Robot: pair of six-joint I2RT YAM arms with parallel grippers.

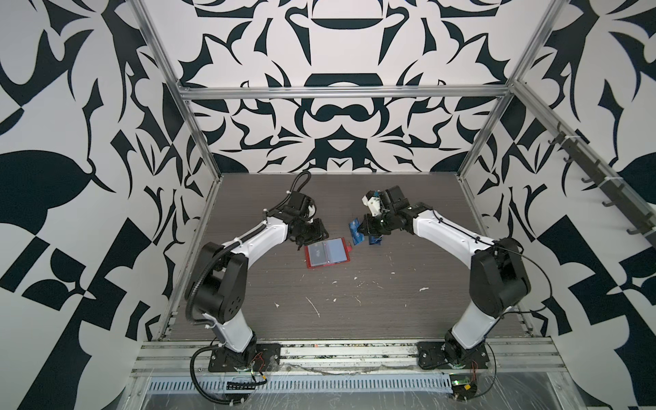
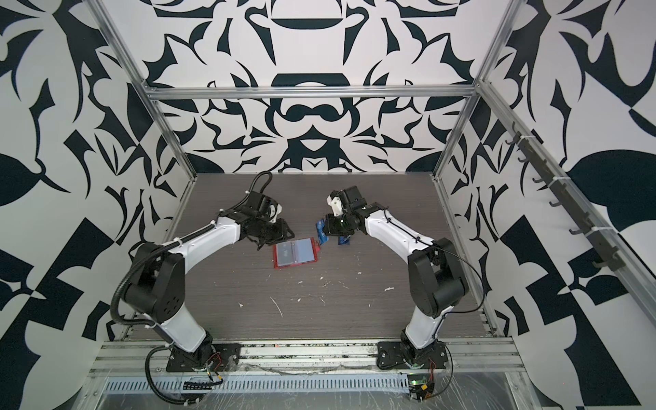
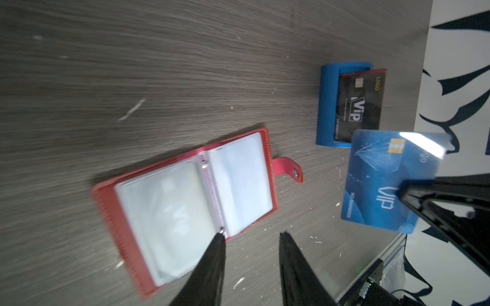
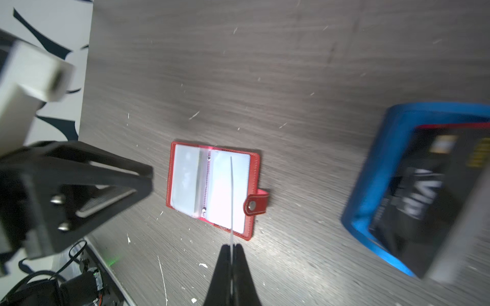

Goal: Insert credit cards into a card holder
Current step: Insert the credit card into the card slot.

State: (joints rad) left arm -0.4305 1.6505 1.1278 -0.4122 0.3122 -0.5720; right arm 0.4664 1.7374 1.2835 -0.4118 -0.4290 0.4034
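"VIP" marks the blue card and black card.

There is one card holder on the one counter. Three cards are plain: one blue card, one black card and one pale card. A red edge may be a fourth. There is one stand. The arms number two: left arm, right arm.

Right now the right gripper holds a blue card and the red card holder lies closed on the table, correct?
No: the card holder lies open, clear sleeves showing, as the right wrist view shows. The right gripper does hold the blue card.
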